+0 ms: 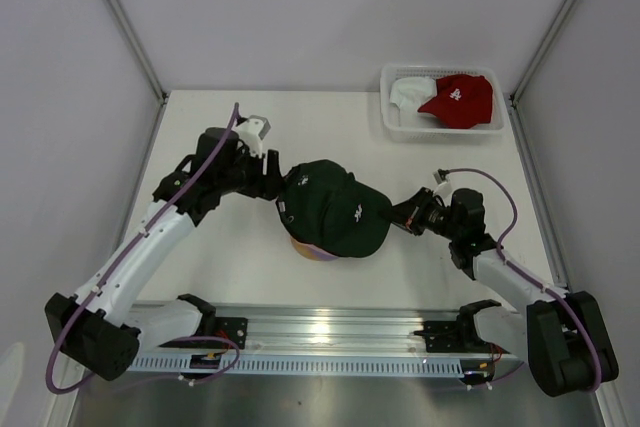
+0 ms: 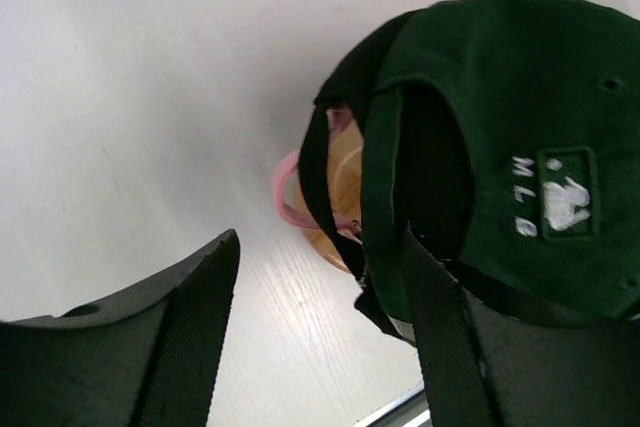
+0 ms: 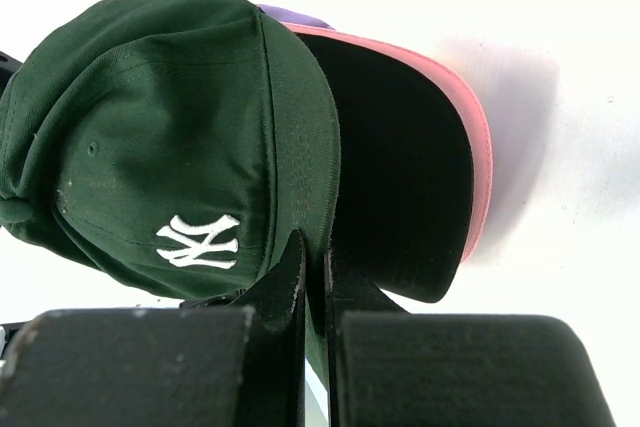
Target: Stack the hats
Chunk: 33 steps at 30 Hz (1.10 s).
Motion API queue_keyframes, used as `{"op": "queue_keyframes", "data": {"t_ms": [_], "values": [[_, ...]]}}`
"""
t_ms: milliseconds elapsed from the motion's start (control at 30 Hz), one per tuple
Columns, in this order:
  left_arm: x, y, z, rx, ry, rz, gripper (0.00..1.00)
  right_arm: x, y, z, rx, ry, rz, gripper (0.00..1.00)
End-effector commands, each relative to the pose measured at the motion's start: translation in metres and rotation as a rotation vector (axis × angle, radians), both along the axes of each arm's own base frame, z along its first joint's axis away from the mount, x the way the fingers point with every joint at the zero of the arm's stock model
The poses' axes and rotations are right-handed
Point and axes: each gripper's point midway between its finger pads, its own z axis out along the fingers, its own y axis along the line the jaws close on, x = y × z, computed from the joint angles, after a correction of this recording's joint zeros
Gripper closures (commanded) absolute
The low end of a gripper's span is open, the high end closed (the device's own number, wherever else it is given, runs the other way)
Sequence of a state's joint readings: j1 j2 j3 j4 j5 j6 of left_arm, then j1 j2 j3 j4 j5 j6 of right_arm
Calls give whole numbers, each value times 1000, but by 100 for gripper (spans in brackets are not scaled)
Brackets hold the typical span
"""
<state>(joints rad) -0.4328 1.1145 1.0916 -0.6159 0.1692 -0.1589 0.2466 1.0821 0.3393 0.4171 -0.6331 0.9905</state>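
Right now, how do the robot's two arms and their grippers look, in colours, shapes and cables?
The left arm and the right arm have white links between black joints, and black bases. A purple cable runs along each arm. The left gripper and the right gripper are black, each with two flat, blunt fingers.

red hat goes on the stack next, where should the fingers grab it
Probably pinch the red hat by its brim, which pokes toward the white hat, coming from above: the mesh basket's walls block a side approach.
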Motion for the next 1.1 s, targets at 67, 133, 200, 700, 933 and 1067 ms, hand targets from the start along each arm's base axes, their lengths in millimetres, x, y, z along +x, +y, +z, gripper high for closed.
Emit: {"op": "queue_keyframes", "data": {"t_ms": [67,133,200,700,933,1067], "values": [[17,35,-20,157,31,227,39,5,-14,-32,-128,40,-49,100],[19,41,-21,171,31,257,43,5,-15,-35,-137,47,-54,100],[19,42,-24,164,29,271,45,3,-17,-39,-149,54,-57,100],[17,25,-77,184,136,242,48,-1,-23,-79,-266,121,-23,100],[6,37,-110,242,202,287,51,-2,-20,-92,-358,98,4,86],[4,36,-116,239,212,290,52,-8,-20,-114,-372,155,22,88]]}}
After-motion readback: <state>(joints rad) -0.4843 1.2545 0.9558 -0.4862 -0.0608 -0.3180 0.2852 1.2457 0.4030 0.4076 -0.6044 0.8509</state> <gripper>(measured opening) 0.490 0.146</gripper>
